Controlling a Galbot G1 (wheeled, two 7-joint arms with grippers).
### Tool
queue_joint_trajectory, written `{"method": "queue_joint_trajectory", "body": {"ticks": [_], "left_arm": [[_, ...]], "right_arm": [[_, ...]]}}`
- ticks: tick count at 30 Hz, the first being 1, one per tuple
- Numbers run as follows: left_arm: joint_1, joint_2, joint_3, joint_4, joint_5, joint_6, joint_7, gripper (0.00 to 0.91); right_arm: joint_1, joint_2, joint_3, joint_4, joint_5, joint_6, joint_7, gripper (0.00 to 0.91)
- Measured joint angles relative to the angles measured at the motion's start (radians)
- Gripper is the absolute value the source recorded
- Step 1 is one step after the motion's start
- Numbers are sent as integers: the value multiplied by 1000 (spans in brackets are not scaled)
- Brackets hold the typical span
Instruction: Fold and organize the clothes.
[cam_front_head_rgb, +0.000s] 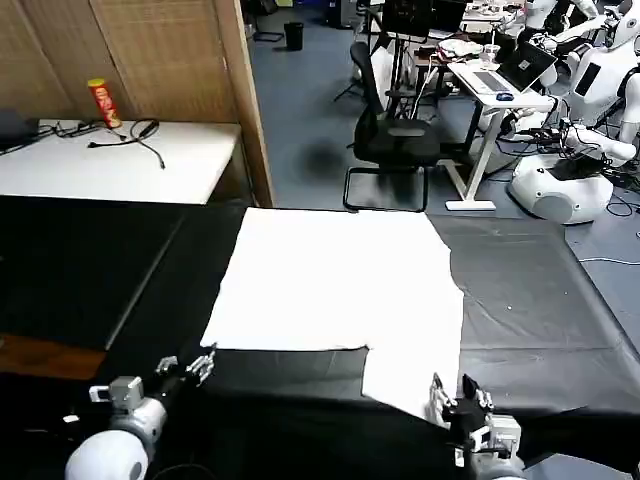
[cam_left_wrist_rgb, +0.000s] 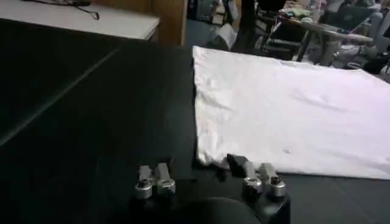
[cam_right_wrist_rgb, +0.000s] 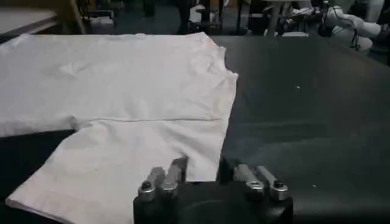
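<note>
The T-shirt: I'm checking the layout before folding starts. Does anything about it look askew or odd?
Mostly fine: the white T-shirt lies flat on the black tabletop with only faint wrinkles. One sleeve sticks out toward the right end effector, making the near edge uneven. The left end effector sits open by the opposite corner.

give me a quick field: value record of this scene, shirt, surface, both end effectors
shirt: white T-shirt, lying flat, one sleeve reaching toward the robot's right
print: none visible on the upward side
surface: black table cover
left end effector: open, low over the cover, just off the shirt's near left corner
right end effector: open, at the near edge of the sleeve
contact: neither appears to hold fabric
background: white side table with a red can, office chair
</note>
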Motion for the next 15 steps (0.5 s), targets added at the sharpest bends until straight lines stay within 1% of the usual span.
{"method": "queue_joint_trajectory", "body": {"ticks": [3, 6, 10, 15], "left_arm": [[-1, -3, 4, -4, -4, -1, 3, 0], [7, -10, 5, -21, -23, -2, -4, 0], [32, -19, 2, -58, -22, -1, -31, 0], [88, -31, -9, -126, -29, 9, -73, 0]], "right_arm": [[-10, 1, 3, 9, -2, 0, 0, 0], [-24, 1, 11, 31, -5, -7, 8, 0], [-56, -1, 24, 85, -3, -43, 39, 0], [-116, -6, 43, 163, 2, -70, 57, 0]]}}
